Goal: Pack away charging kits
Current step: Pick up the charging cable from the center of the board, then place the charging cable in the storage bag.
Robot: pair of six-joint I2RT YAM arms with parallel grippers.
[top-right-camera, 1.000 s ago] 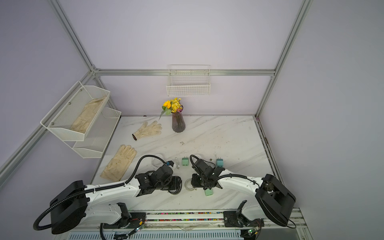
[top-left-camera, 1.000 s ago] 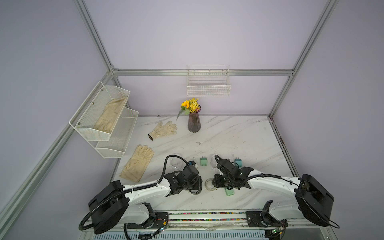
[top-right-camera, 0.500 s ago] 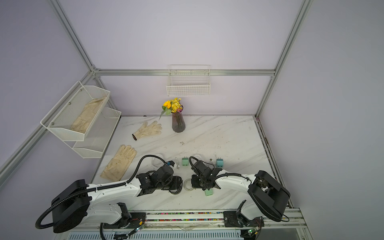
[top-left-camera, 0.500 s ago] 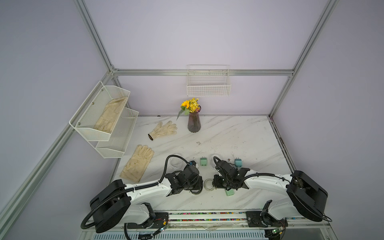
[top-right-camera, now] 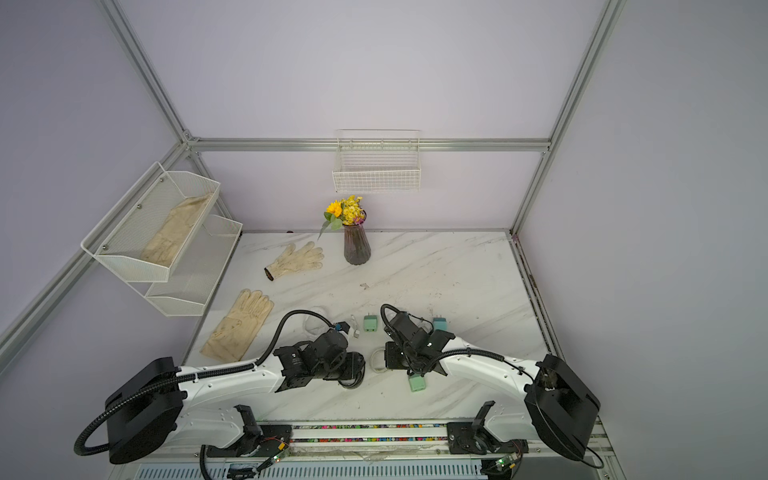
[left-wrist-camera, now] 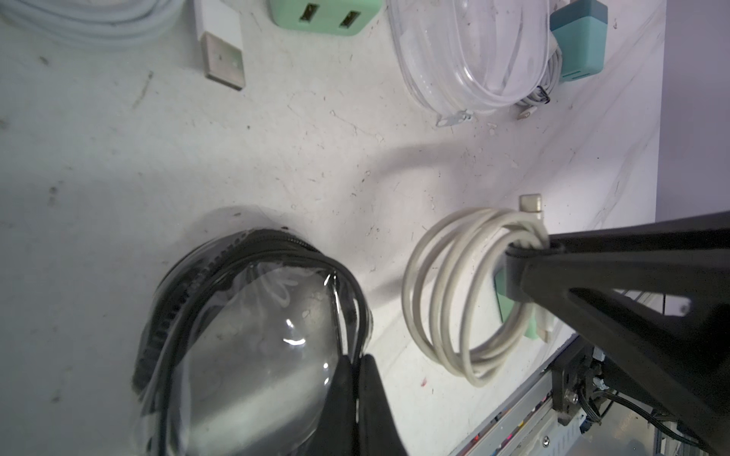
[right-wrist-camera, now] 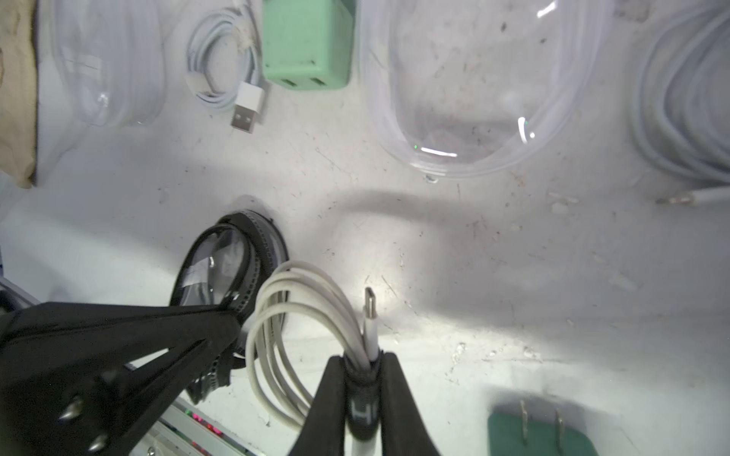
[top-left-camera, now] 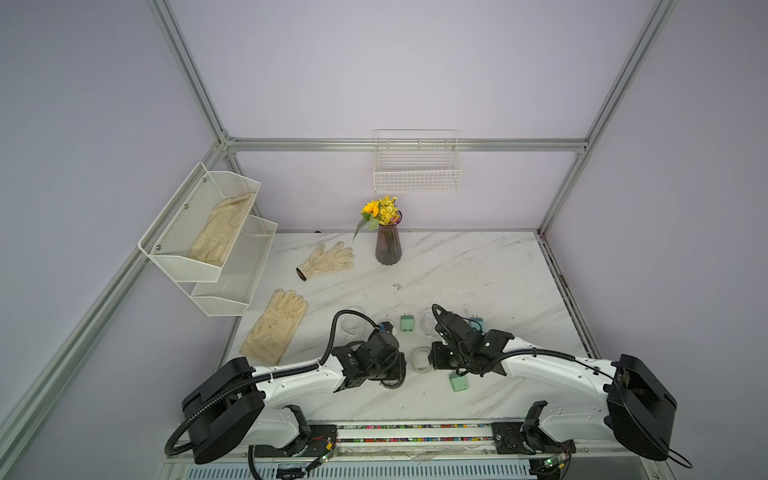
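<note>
Jaws of your right gripper (right-wrist-camera: 361, 357) pinch coiled cable (left-wrist-camera: 434, 300) at its strap, low over bench (left-wrist-camera: 276, 158), just beside black-rimmed case (left-wrist-camera: 253, 347). Left gripper (left-wrist-camera: 355, 367) jaws clamp case rim. Cable-stowing step, likely: next you need case mouth open, coil fed in.

Near centre lie a black-rimmed clear oval case (left-wrist-camera: 245, 335), a coiled grey-white cable (left-wrist-camera: 454, 292) just right and a mint-green square charger (top-left-camera: 458, 382); farther back, two clear oval cases (top-left-camera: 353, 326) (left-wrist-camera: 474, 51), a coiled white cable (right-wrist-camera: 221, 71), another mint-green charger (top-left-camera: 407, 323), a light-blue charger (left-wrist-camera: 580, 43).
</note>
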